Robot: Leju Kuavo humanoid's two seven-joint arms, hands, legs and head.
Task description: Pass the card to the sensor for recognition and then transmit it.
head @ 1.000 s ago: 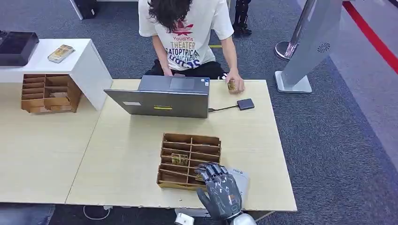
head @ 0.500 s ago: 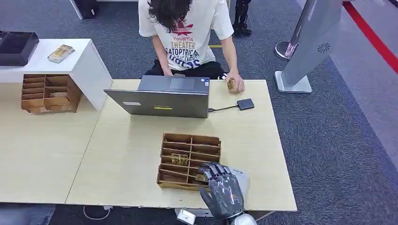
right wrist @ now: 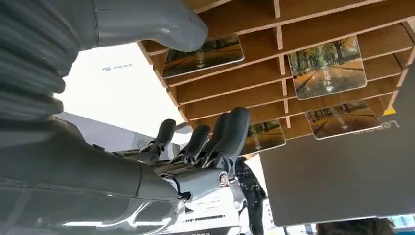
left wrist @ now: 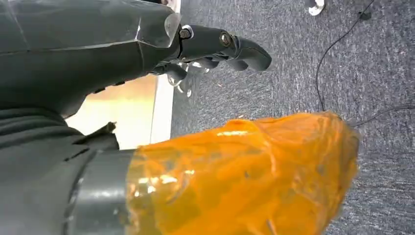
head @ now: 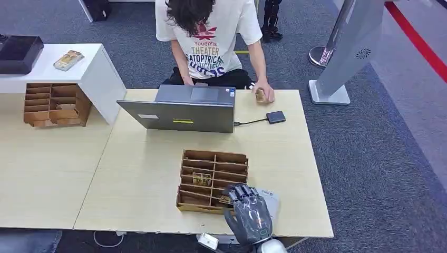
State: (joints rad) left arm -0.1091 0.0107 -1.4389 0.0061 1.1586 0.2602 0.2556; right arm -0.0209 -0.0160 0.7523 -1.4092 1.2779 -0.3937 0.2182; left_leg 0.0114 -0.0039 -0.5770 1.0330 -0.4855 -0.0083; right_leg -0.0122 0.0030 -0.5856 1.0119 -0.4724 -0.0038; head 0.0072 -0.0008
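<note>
Person (head: 211, 37) behind open laptop (head: 182, 112)

Right hand (head: 249, 215) at table's (head: 142, 179) near edge, fingers over the near right corner of the wooden card rack (head: 213, 181). One card (head: 201, 178) in a middle slot. Laptop (head: 182, 109) and person (head: 211, 42) at far edge; small black sensor (head: 275, 117) cabled beside the laptop.

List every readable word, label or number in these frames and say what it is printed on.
"YoudiYis THEATER", above more lines too distorted to read: the person's white T-shirt.
Mirrored lettering that seems to read "Lenovo": the laptop lid, right wrist view.
Yellow sticker on the laptop lid: too small to read.
White marks on the picture cards in the wooden rack: too small.
Print on the white sheet under the right hand: blurred.
</note>
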